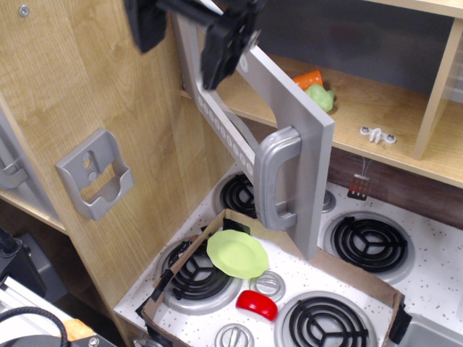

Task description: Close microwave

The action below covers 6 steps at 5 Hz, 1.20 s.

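Fingers (189,25) blurred over the half-open microwave (289,137) door.

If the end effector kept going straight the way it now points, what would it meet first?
The end effector is blurred at the top, pointing down and right at the microwave door. It would likely meet the door's upper face first; whether it already touches it is unclear.

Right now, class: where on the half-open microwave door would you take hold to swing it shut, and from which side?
Grip the grey handle on the door. It stands out near the free edge, farthest from the hinge. Come from the stove side, facing the door's outer face.
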Motion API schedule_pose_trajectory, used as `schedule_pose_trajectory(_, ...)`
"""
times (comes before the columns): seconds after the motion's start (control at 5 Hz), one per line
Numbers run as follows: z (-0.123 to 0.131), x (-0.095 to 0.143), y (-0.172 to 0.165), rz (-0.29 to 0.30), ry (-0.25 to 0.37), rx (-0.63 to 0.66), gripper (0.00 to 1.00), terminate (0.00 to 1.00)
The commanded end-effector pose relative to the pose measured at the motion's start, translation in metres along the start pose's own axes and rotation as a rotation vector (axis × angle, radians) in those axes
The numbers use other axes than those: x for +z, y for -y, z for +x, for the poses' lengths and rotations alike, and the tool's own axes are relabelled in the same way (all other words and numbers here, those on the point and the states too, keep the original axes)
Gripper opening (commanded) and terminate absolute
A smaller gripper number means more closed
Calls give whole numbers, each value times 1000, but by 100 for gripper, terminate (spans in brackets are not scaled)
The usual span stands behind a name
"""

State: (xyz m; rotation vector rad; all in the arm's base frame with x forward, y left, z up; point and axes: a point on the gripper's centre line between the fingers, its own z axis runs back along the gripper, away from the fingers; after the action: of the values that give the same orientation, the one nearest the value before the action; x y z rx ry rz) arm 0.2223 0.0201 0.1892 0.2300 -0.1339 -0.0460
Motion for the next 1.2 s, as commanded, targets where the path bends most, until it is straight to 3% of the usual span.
schedule_pose_trajectory(0.0,1,-38,-9,-9,70,-70,100,0)
schedule_pose_trajectory(0.4,34,-59,5,-14,125,-171,100,0)
schedule_pose_trajectory(1.0,91,-62,33,-29,215,-265,100,0)
